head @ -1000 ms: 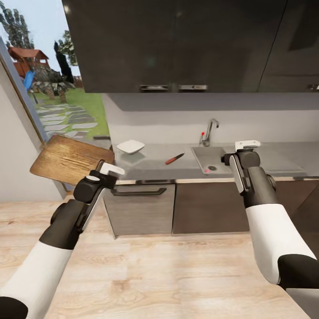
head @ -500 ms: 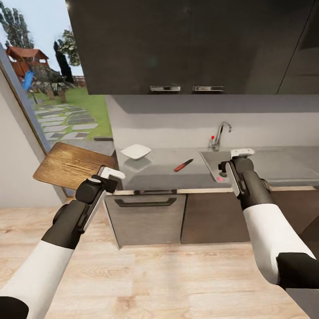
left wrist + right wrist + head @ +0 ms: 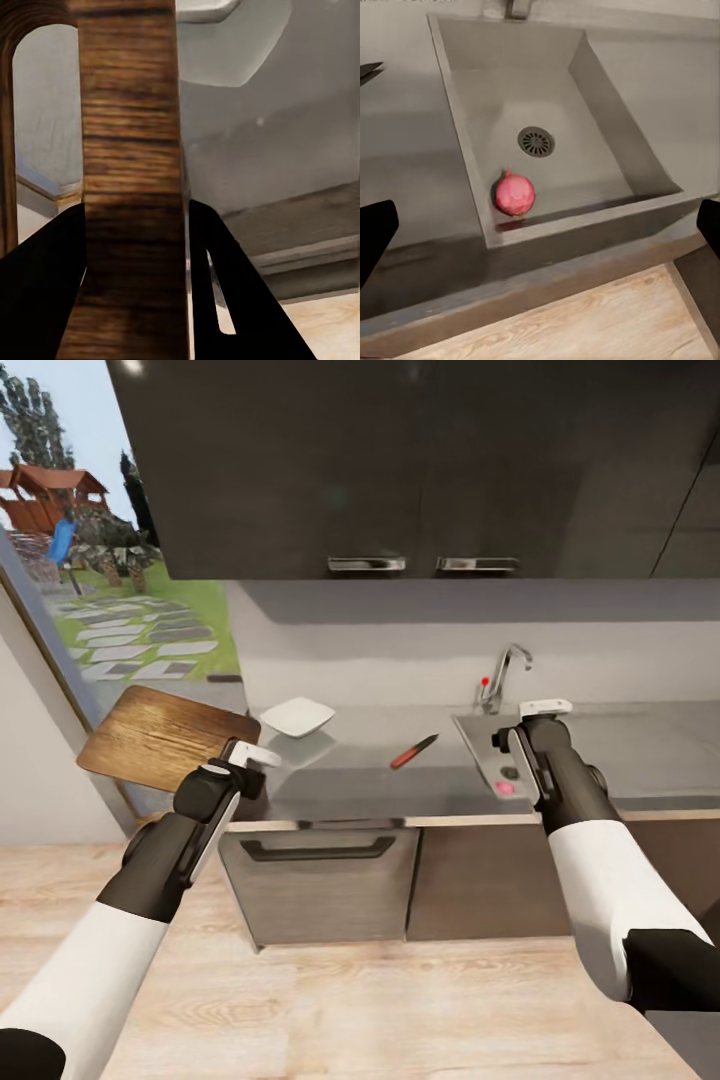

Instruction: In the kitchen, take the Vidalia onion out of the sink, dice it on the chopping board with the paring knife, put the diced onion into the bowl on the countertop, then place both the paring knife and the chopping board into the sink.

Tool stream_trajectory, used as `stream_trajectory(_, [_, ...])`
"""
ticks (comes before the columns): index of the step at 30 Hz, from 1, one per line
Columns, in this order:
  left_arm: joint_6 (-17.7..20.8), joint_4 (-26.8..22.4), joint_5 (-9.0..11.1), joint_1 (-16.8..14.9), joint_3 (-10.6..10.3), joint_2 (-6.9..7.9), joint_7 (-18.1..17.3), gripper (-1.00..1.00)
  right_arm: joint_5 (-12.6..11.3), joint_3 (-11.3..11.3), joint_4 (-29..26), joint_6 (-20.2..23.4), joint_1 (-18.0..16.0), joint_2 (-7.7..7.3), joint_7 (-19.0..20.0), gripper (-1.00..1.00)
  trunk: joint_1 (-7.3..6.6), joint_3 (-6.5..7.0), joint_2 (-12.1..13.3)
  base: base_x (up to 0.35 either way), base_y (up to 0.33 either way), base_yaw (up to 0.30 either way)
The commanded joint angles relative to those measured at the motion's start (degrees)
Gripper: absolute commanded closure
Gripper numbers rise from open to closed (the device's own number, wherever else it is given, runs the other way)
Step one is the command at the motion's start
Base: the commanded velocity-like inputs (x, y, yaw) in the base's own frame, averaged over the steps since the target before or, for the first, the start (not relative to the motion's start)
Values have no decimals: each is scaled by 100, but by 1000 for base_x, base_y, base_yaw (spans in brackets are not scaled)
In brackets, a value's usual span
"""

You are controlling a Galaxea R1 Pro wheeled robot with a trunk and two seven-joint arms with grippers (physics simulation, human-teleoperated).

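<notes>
Vidalia onion point(image 3: 515, 193) sits in sink point(image 3: 607, 142) near drain, by front wall. Left pincer point(image 3: 243, 757) pinches chopping board point(image 3: 165, 735), held off table point(image 3: 360, 775) edge. Right pincer point(image 3: 540, 225) spread wide above sink. Paring knife point(image 3: 414, 751) & bowl point(image 3: 297, 716) on table.

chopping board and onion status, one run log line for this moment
chopping board: clamped in left gripper, off the countertop | Vidalia onion: in sink near front wall | right gripper: jaws open, empty | paring knife: on countertop
</notes>
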Motion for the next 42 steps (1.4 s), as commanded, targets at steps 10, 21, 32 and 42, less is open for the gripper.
stream_trajectory(10, [48,-52,-62,-8,284,0,18,100,-15,-6,96,-676,-6,598,519,-100,7,-12,-13,316,-62,0])
stream_trajectory(21, [48,57,-50,-8,1052,-259,43,100,8,2,2370,-2818,-6,1340,533,-100,7,-12,-13,309,0,0])
stream_trajectory(32, [55,-8,-51,-7,1219,-269,30,100,3,-28,2790,-2820,-6,1340,506,-100,7,-12,-13,170,11,0])
stream_trajectory(42, [58,145,-35,7,2015,-339,27,100,-101,-24,2817,-2803,-6,1340,529,-100,7,-12,-13,81,0,0])
